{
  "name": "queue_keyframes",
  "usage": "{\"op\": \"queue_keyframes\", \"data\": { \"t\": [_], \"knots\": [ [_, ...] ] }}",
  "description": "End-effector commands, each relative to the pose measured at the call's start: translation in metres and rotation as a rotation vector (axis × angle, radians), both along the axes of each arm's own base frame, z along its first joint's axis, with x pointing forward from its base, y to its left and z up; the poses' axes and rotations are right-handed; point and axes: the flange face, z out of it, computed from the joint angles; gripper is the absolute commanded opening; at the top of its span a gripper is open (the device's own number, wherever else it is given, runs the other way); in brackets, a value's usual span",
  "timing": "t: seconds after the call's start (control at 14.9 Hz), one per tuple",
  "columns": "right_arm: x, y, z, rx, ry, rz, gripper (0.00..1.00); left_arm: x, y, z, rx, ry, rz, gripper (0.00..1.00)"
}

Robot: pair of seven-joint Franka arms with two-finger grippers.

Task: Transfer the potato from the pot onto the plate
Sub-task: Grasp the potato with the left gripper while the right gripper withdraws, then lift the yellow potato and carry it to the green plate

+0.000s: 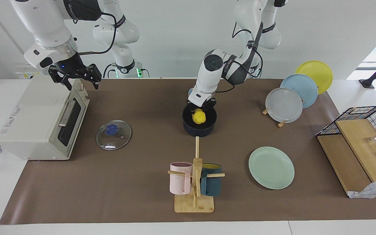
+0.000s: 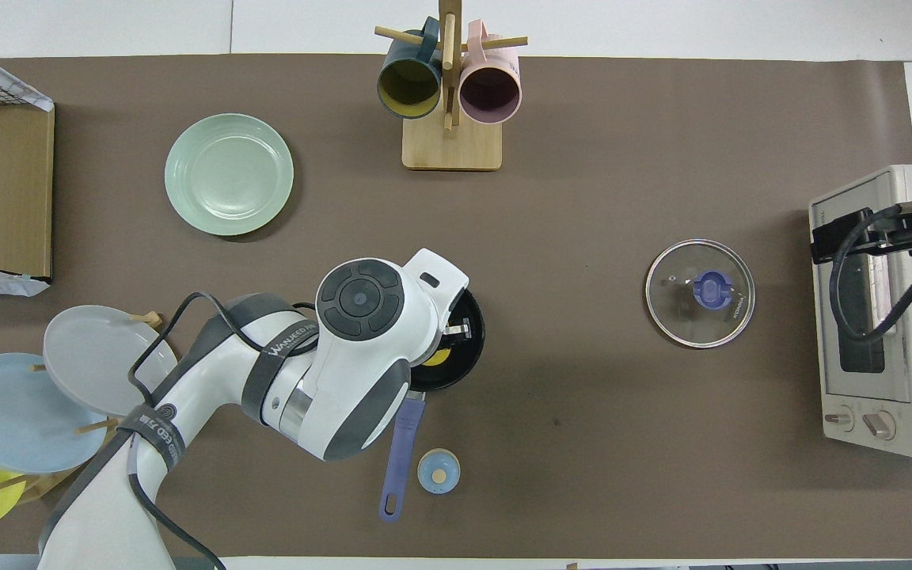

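Yellow potato (image 1: pixel 198 117) sits at the mouth of the navy pot (image 1: pixel 199 130), and my left claw (image 1: pixel 200 109) is clamped shut on its top, fingers coming straight down from above. The grip looks set, the potato barely clear of the pot's black inside, so I judge the lift is just under way. In the overhead view only a sliver of the potato shows under the arm's wrist; the pot's blue handle (image 2: pixel 399 455) points back toward the robots, out of the way.

What matters next: the mint-green plate (image 1: pixel 271 167) lies farther from the robots than the pot and toward the left arm's end of the surface, well apart, nothing standing between them. I'd raise the potato over the pot rim, then swing it out and forward to the plate. The left arm is clearly the nearer one.

The right claw (image 1: pixel 75 77) hangs open over the toaster oven (image 1: pixel 38 120), waiting.
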Motion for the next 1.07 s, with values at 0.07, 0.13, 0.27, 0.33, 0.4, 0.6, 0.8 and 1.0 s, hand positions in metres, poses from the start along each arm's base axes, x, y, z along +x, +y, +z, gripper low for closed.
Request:
{"op": "queue_keyframes", "data": {
  "t": [0.07,0.13,0.27,0.33,0.4,0.6,0.8,1.0],
  "knots": [
    [-0.006,-0.003,0.0,0.005,0.015,-0.008,1.0,0.018,0.02,0.053,-0.016,0.029,0.003,0.0],
    [-0.007,-0.002,-0.002,0.008,0.029,-0.009,1.0,0.026,0.025,0.066,-0.015,0.04,-0.009,0.0],
    [-0.008,-0.001,-0.004,0.009,0.047,-0.006,1.0,0.05,0.048,0.091,-0.023,0.036,0.0,0.0],
    [-0.008,0.0,-0.005,0.007,0.049,-0.002,1.0,0.067,0.068,0.102,-0.03,0.028,0.002,0.0],
    [-0.007,0.0,-0.004,0.006,0.044,-0.001,1.0,0.081,0.084,0.114,-0.038,0.02,-0.013,0.0],
    [-0.007,0.0,-0.001,0.01,0.041,0.005,1.0,0.134,0.144,0.126,-0.05,0.009,0.0,0.0],
    [-0.007,0.001,-0.001,0.013,0.043,0.005,1.0,0.185,0.212,0.119,-0.072,-0.034,-0.036,0.0],
    [-0.007,0.003,-0.001,0.054,0.042,0.002,1.0,0.226,0.256,0.091,-0.074,-0.067,-0.114,0.0]
  ]
}}
